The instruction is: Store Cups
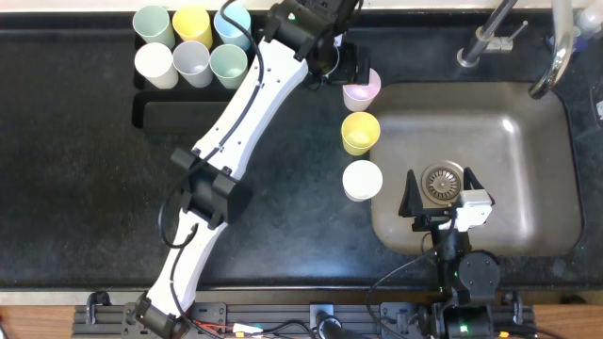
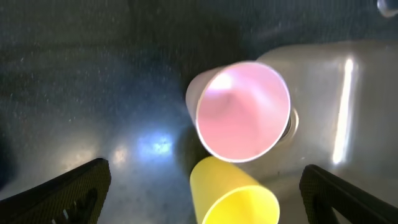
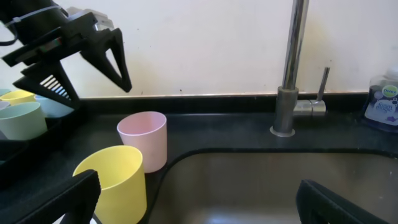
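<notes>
Black stone counter (image 1: 75, 169) carries everything in the top view: a dark rack (image 1: 155, 111) at its back left corner holds six cups (image 1: 192, 58) upright in two rows, and a steel sink (image 1: 528, 141) is set into its right half. Along the sink's left rim three loose cups stand in a line, mouths up and apart from one another: a pink cup (image 1: 362, 88) nearest the counter's back edge, a yellow cup (image 1: 360, 133) in the middle, and a white cup (image 1: 362, 180) nearest the front. The left gripper (image 1: 347, 66) hangs by the pink cup, while the right gripper (image 1: 440, 177) sits over the sink basin with its fingers spread. From the left wrist view, the pink cup's open mouth lies below, between the widely parted fingers, which touch nothing; the yellow cup stands just beside it. From the right wrist view, that gripper's own fingers are wide apart and hold nothing; the pink and yellow cups stand on the counter at the sink's left rim, the left gripper hovers open above them, and a tap (image 3: 292, 68) and a soap bottle (image 3: 380, 99) stand along the back edge.
</notes>
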